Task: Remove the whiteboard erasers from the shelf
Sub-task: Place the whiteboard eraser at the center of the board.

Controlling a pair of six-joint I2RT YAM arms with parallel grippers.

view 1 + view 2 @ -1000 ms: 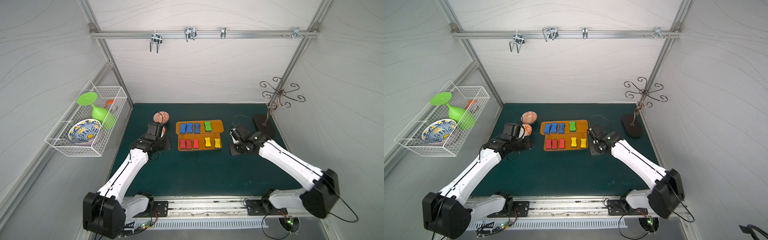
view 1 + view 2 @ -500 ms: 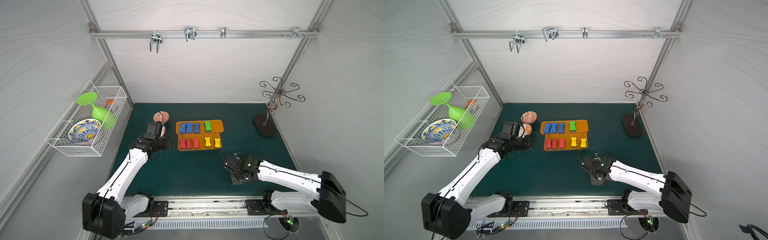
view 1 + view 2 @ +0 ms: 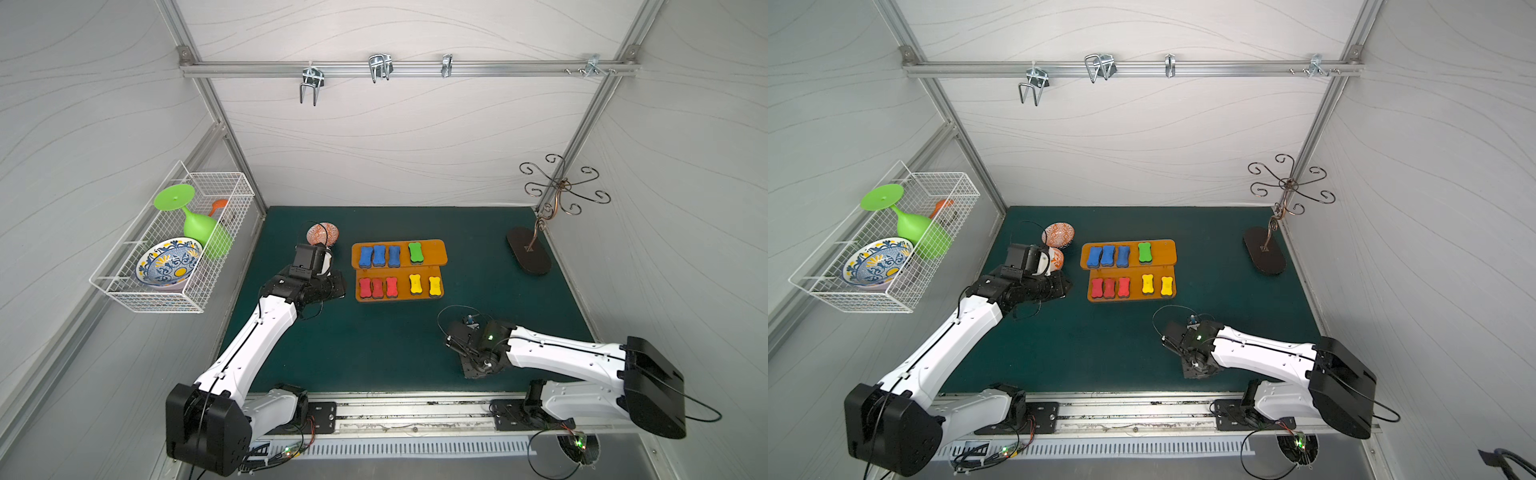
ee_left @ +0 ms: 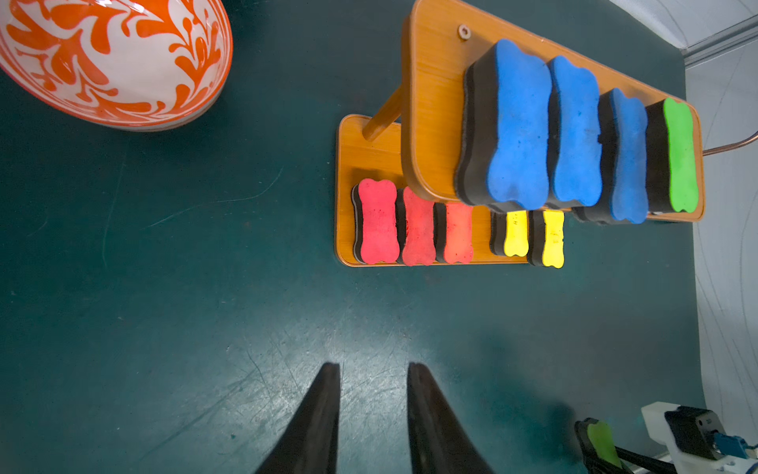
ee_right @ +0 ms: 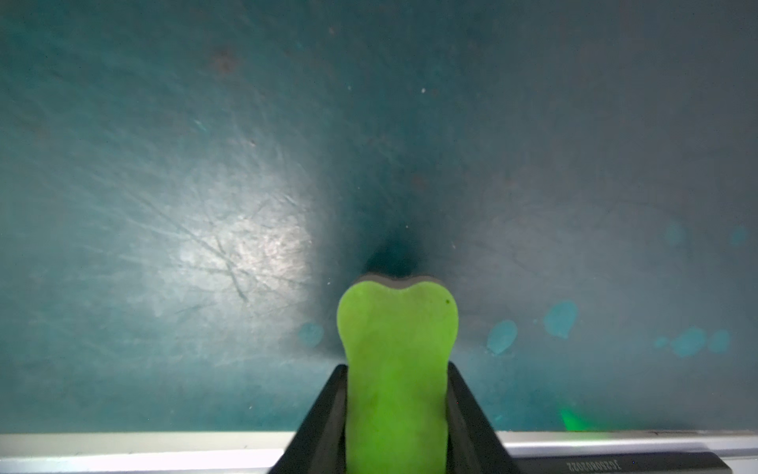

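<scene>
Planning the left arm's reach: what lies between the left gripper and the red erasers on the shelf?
Nothing: only bare green mat separates the left gripper from the red erasers on the shelf, as the left wrist view shows.

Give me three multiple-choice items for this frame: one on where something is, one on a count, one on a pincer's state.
1. Where is the off-shelf green eraser?
A. in the right pincer
B. in the wire basket
C. under the shelf

2. How many erasers sit on the shelf?
A. seven
B. nine
C. ten

3. The left pincer is:
A. shut on a red eraser
B. out of view
C. open, empty

Key:
1 A: its fingers clamp the green foam.
2 B: four on the upper tier, five on the lower.
3 C: only bare mat shows between its fingers.
</scene>
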